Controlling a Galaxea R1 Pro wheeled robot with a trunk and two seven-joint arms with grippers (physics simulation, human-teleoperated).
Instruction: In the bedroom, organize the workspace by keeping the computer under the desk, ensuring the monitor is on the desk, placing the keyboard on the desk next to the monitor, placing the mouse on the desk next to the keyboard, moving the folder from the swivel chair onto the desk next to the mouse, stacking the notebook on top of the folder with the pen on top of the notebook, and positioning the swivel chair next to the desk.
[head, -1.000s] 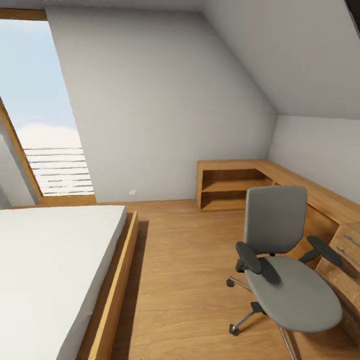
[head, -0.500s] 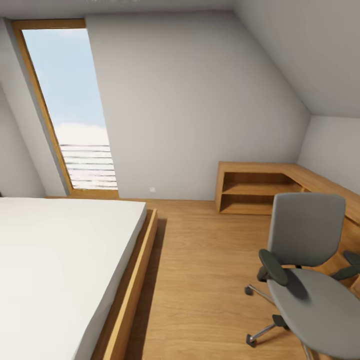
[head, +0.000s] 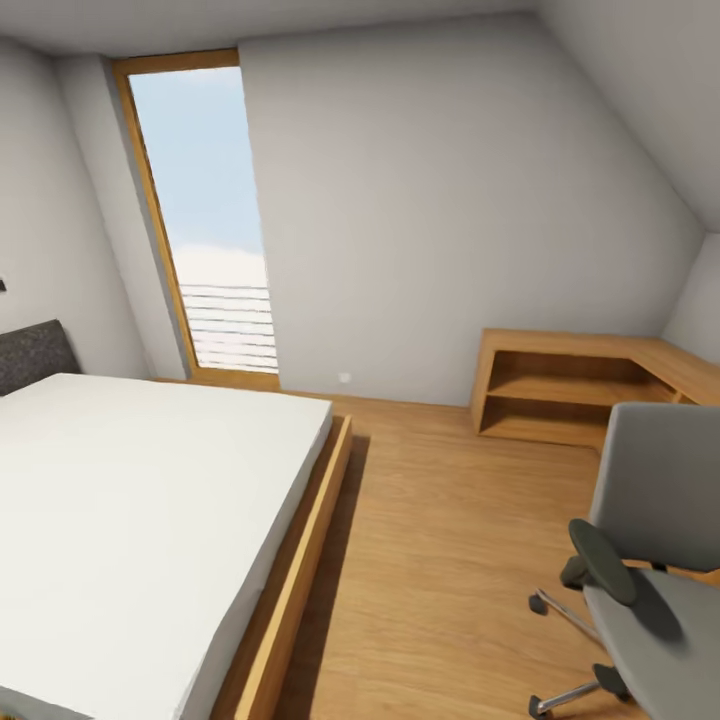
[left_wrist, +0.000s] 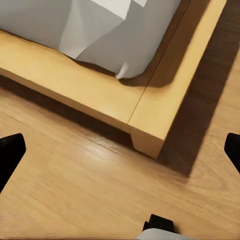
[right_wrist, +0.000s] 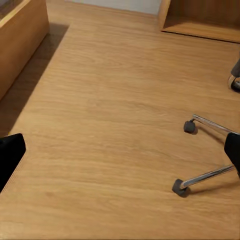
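I am in the bedroom. The swivel chair (head: 662, 492) stands at the head view's lower right, cut off by the frame; the visible part of its grey seat is bare. Its chrome base legs and casters (right_wrist: 186, 184) show on the plank floor in the right wrist view, where my right gripper (right_wrist: 120, 155) is open and holds nothing. My left gripper (left_wrist: 120, 152) is open too and hangs over the floor by the bed's wooden corner (left_wrist: 148, 134). The desk, computer, monitor, keyboard, mouse, folder, notebook and pen are out of view.
A low bed (head: 140, 500) with a white mattress and oak frame takes up the left. A tall window (head: 205, 215) is in the far wall. Light oak shelving (head: 560, 385) runs along the right corner. Open plank floor (head: 440, 560) lies between bed and chair.
The camera has swung left: the chair and the oak shelving slid toward the picture's right edge, and more of the bed, the window and a dark headboard came in.
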